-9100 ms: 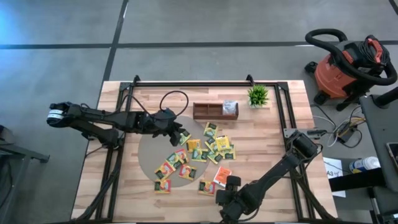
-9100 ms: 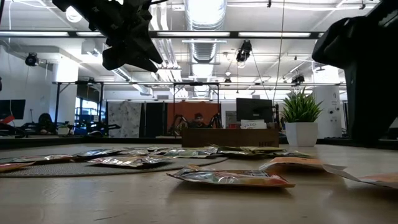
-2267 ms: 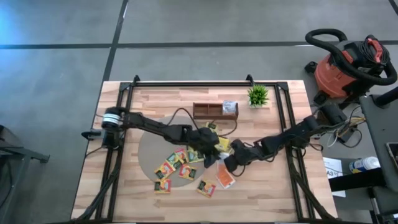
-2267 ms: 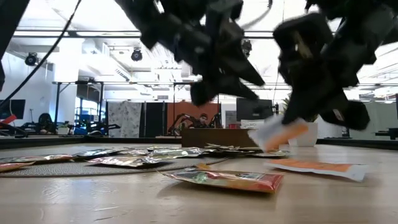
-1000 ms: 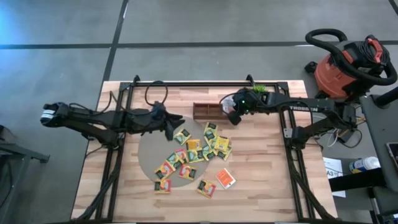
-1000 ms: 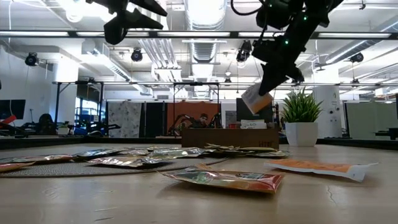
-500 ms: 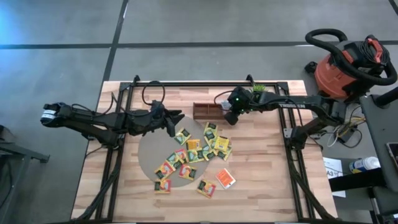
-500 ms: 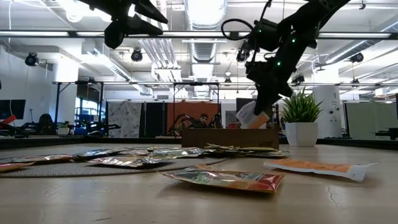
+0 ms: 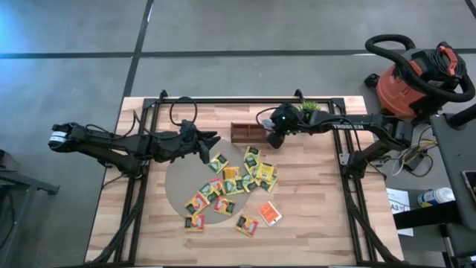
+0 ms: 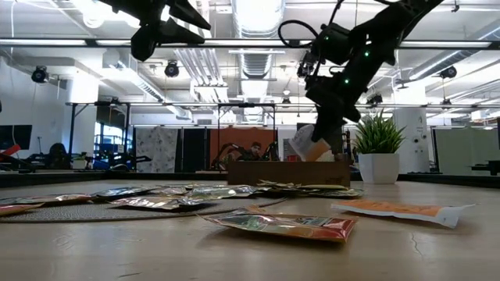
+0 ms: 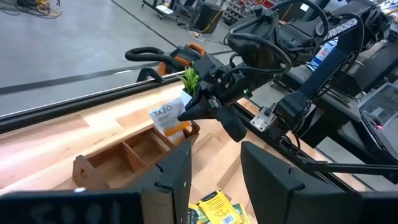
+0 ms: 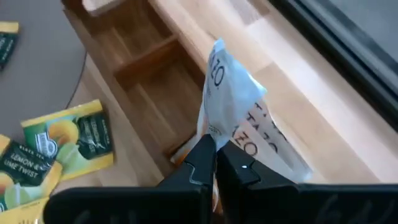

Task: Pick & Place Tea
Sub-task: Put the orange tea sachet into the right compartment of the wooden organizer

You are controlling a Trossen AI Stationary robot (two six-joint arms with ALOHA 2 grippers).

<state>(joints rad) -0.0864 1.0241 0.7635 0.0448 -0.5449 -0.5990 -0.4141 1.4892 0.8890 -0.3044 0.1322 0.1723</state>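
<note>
From above, the right tool [image 9: 274, 138] sits over the right end of the wooden tray [image 9: 245, 133], and the arm's bulk covers that end compartment, but what it carries shows as a pale patch beside the fingers. The left tool [image 9: 202, 147] hangs over the counter [image 9: 312, 216] left of the tray, its fingers spread and gripping nothing. The loose tea sachets [image 9: 238, 179] lie scattered in front of the tray, partly on a grey round mat [image 9: 178, 186]; one orange sachet [image 9: 269, 214] lies apart, nearer the front.

At counter level, the right tool [image 10: 324, 134] is clenched on a white sachet [image 10: 308, 146] that hangs just above the tray's right end; whether it touches the wood I cannot tell. The potted plant [image 10: 378, 152] stands just beside it. The left tool [image 10: 168, 27] is high up, cut off by the frame's edge.

From the left wrist, the white sachet [image 11: 166, 114] shows a printed label and dips into the tray's end compartment [image 11: 177, 134], with the right tool [image 11: 193, 111] pinching its far edge.

From the right wrist, the fingers [image 12: 202, 163] meet tightly on the sachet's lower edge [image 12: 227, 102]; a second white sachet [image 12: 273, 146] lies behind it in the same compartment, and something orange underneath is hard to make out.
</note>
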